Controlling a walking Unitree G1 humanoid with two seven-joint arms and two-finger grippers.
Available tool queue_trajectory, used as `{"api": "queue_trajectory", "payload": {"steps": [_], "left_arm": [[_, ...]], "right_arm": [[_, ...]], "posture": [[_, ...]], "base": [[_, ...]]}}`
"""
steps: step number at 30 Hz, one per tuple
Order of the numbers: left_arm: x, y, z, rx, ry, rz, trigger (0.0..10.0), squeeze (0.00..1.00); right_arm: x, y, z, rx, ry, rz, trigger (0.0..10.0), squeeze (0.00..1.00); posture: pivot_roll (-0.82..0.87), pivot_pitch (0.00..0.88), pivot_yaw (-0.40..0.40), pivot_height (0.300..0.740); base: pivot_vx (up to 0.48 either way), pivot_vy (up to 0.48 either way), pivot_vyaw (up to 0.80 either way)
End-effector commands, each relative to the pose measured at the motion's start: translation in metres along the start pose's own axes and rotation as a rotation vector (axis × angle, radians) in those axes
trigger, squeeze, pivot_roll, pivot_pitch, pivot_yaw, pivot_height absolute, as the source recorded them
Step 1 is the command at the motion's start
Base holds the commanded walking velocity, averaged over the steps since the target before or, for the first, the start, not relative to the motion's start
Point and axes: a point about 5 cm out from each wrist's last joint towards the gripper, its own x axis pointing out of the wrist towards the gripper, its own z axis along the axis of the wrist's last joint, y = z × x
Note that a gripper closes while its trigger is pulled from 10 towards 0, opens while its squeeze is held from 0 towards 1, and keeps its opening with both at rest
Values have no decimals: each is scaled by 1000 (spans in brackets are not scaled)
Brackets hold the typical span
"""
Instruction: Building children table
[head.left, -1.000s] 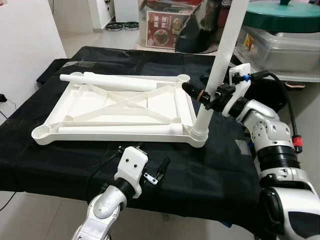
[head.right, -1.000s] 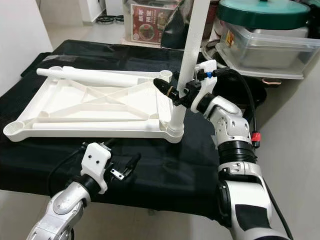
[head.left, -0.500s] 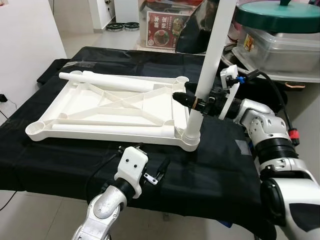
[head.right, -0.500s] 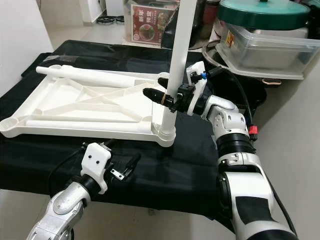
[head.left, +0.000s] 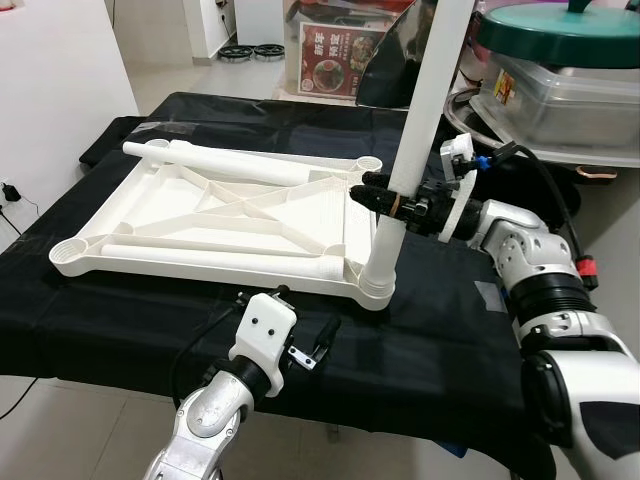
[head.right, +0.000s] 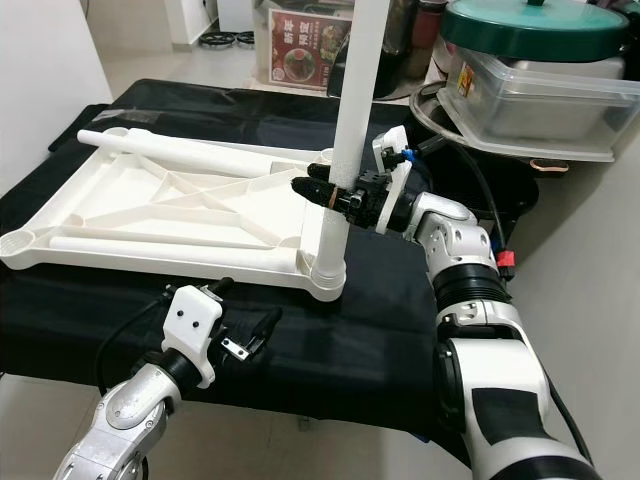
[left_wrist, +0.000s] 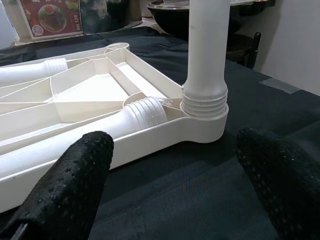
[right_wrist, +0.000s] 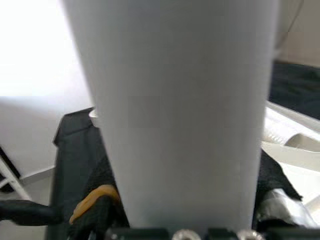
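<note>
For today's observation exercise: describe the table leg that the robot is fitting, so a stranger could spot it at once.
On the black cloth lies an upturned white tabletop. At its near right corner stands a white leg, gripped by the right gripper. It alone is upright; the other legs lie flat.

A black cloth (head.left: 440, 330) covers the work surface. Behind it sit a green lid (head.left: 560, 25) on clear plastic bins (head.left: 560, 95) and a red poster (head.left: 335, 50).
</note>
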Motion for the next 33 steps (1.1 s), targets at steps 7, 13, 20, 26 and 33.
{"api": "queue_trajectory", "payload": {"steps": [7, 13, 20, 26, 33], "left_arm": [[1, 0, -1, 11, 0, 1, 10000, 0], [3, 1, -1, 11, -3, -1, 10000, 0], [5, 0, -1, 12, -3, -5, 10000, 0], [6, -1, 0, 13, -9, -9, 10000, 0], [7, 1, 0, 14, -12, 0, 10000, 0]], "right_arm": [[-2, -17, -9, -76, 9, -382, 0, 0], [-17, -25, -21, -175, 85, -773, 0, 0], [-18, -16, -23, -209, 84, -934, 0, 0], [0, 7, -19, -177, 24, -1148, 0, 0], [11, 24, -19, -70, -53, -1301, 0, 0]], "posture": [[149, 44, -78, 740], [140, 46, -71, 740], [130, 46, -65, 740], [132, 48, -67, 740], [133, 51, -72, 740]], "base": [[0, 0, 0], [0, 0, 0], [0, 0, 0], [0, 0, 0], [0, 0, 0]]}}
